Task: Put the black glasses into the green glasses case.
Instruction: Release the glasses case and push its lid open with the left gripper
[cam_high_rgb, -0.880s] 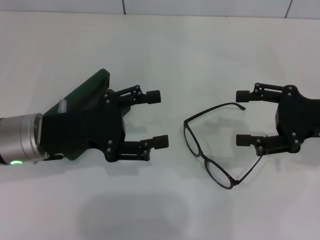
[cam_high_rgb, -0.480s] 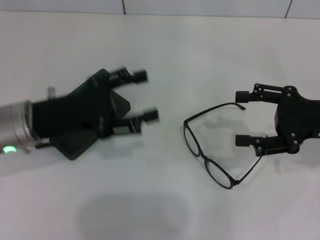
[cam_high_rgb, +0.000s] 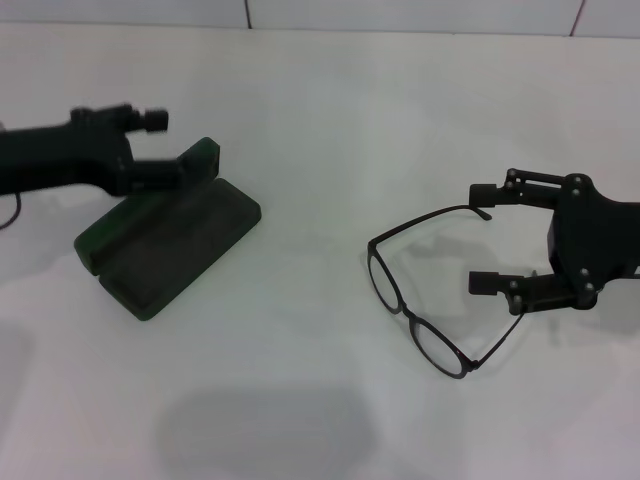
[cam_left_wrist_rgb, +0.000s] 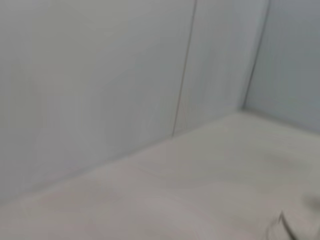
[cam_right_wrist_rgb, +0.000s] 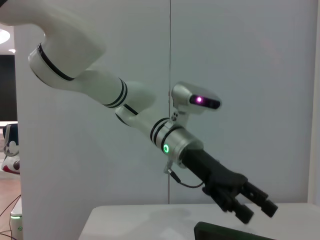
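The black glasses (cam_high_rgb: 405, 311) lie unfolded on the white table, right of centre, with their temple arms pointing toward my right gripper (cam_high_rgb: 482, 236). That gripper is open, and its fingertips hover well above the temple ends, with nothing between them. The green glasses case (cam_high_rgb: 168, 238) lies open at the left, its dark lining facing up. My left gripper (cam_high_rgb: 170, 144) is open and empty, up at the case's far edge. The right wrist view shows the left gripper (cam_right_wrist_rgb: 257, 212) raised above an edge of the case (cam_right_wrist_rgb: 225, 232).
The white table (cam_high_rgb: 320, 110) runs back to a tiled wall. The left wrist view shows wall panels, table and a thin dark piece of the glasses at the lower right. Bare tabletop separates the case from the glasses.
My left arm has pulled back from over the case to the far left, uncovering the open case. The right gripper and the glasses have stayed put.
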